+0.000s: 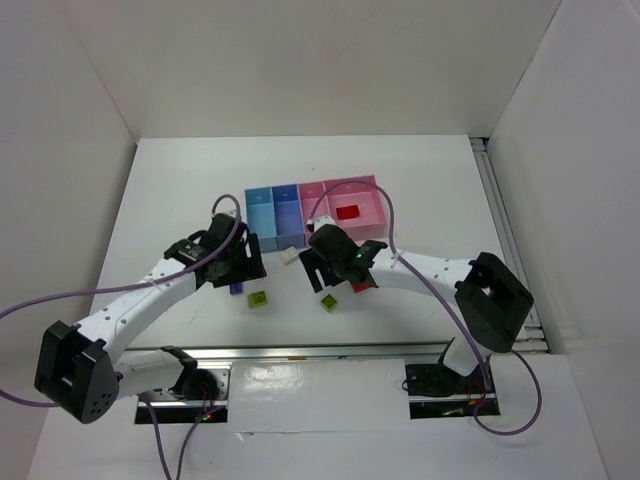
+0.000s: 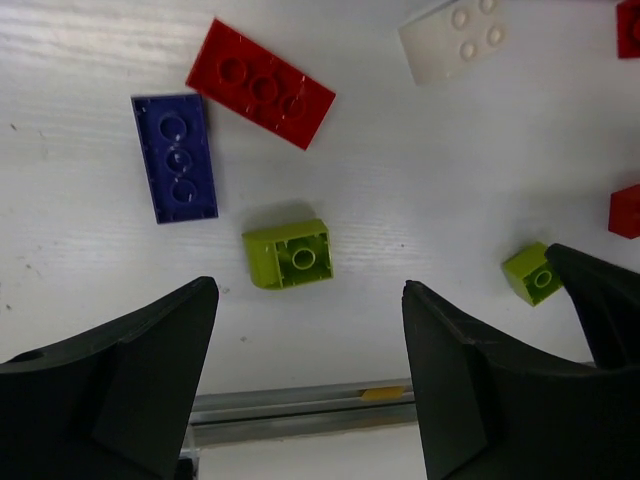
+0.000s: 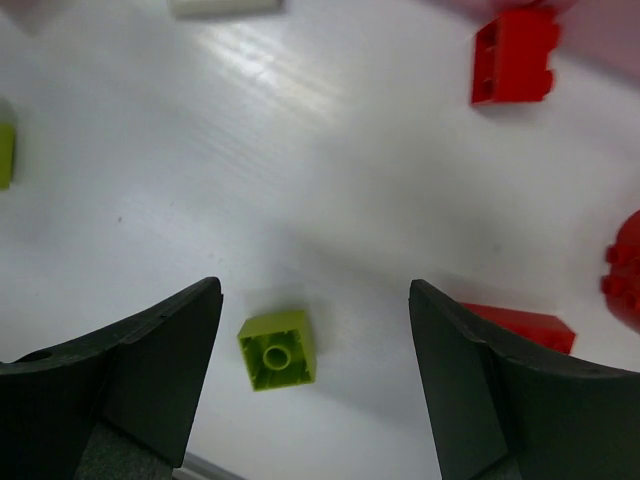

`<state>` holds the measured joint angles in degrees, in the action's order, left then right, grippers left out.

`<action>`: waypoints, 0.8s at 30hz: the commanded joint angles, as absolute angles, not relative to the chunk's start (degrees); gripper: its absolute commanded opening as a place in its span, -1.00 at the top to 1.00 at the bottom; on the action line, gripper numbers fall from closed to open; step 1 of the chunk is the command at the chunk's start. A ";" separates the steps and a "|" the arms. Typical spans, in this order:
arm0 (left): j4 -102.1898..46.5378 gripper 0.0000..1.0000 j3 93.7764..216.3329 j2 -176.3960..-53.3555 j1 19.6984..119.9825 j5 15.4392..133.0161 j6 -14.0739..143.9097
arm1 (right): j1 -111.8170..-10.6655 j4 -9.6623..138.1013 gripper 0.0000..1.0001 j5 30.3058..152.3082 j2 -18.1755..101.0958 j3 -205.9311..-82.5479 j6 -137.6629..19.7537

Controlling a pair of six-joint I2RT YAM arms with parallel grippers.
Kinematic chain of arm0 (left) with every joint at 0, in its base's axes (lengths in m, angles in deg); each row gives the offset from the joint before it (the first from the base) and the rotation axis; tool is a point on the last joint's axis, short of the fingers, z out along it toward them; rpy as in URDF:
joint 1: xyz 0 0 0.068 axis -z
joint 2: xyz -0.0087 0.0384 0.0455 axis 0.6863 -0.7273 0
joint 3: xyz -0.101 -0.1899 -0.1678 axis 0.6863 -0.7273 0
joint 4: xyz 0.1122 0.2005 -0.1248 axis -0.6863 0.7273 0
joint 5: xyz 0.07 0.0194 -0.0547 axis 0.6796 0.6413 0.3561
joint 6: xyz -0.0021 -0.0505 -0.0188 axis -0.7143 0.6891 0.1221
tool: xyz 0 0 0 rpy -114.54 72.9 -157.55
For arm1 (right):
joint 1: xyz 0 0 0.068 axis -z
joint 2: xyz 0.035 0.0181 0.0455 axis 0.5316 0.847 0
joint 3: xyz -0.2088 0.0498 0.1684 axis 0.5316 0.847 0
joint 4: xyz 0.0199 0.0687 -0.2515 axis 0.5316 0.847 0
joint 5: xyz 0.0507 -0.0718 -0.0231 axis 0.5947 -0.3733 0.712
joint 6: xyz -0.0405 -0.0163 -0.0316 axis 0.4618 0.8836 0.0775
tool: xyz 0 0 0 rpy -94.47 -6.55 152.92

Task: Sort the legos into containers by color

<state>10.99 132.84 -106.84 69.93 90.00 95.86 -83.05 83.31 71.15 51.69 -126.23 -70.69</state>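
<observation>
Top view shows the containers [image 1: 262, 215]; left wrist, the hollow underside of the purple lego [image 2: 175, 157].

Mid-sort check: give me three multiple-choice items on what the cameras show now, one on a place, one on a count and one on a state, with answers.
1. Which bin holds the red brick that is already sorted?
A. the light blue bin
B. the periwinkle bin
C. the wider pink bin

2. How many lime green bricks lie on the table?
A. one
B. two
C. four

3. How do the fingers of the right gripper stand?
A. shut on a brick lifted off the table
B. open, over a lime green brick on the table
C. shut, with nothing between them

Answers:
1. C: the top view shows red inside the right-end bin.
2. B: a second one lies near the first.
3. B: the right wrist view shows a wide gap, with the brick lying in it.
</observation>
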 commanded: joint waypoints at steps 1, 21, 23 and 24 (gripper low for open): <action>9.09 -0.70 129.83 -105.30 71.20 89.08 101.58 | -86.34 83.92 -0.65 73.22 52.05 -125.21 -68.32; 3.98 -0.70 125.60 -114.52 74.72 88.99 105.19 | -88.62 84.45 -0.21 74.01 54.25 -120.72 -69.45; 3.46 -0.70 124.90 -115.05 74.72 88.99 105.19 | -89.24 84.98 -0.02 72.86 54.25 -120.72 -70.07; 3.46 -0.70 124.29 -115.06 74.72 89.69 105.19 | -89.24 85.50 0.24 71.38 54.25 -120.72 -71.11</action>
<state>5.30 125.28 -114.73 74.61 89.19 103.38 -88.28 84.38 74.39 55.27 -120.99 -69.11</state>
